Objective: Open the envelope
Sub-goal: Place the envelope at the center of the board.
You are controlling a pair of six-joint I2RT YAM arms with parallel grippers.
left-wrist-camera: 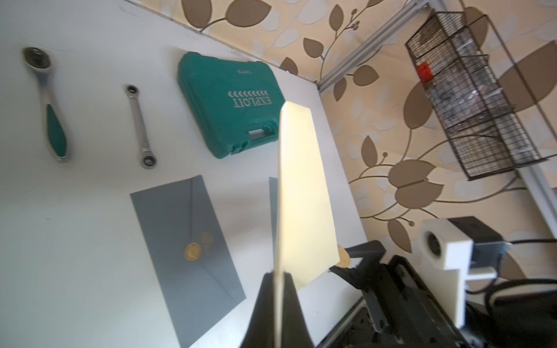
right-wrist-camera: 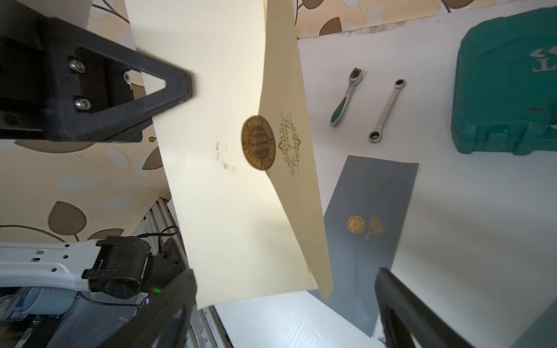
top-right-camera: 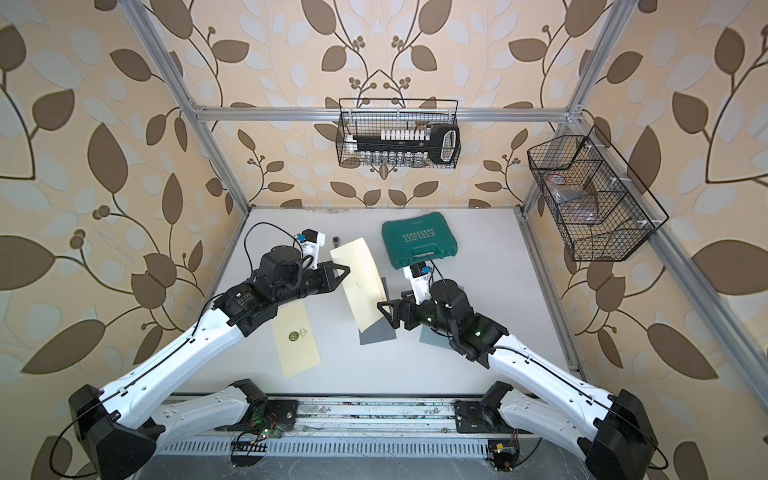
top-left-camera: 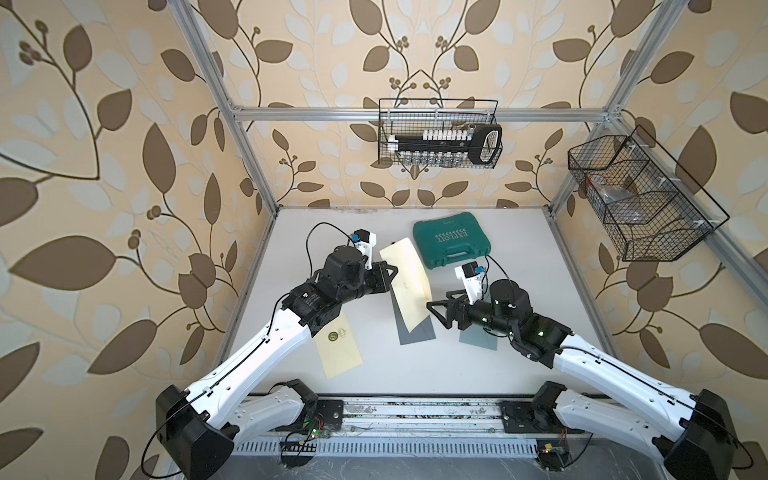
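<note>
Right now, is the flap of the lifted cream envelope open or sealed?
Open: in the right wrist view the flap stands away from the cream envelope, its gold seal not stuck down.

Top view. A cream envelope, raised and tilted, is gripped at one long edge by the left gripper. The right gripper is just beside the opposite edge. A grey envelope lies flat beneath the right gripper's tip. A green case lies beyond the right gripper, and a second cream envelope lies nearer the robot's base than the left gripper.
</note>
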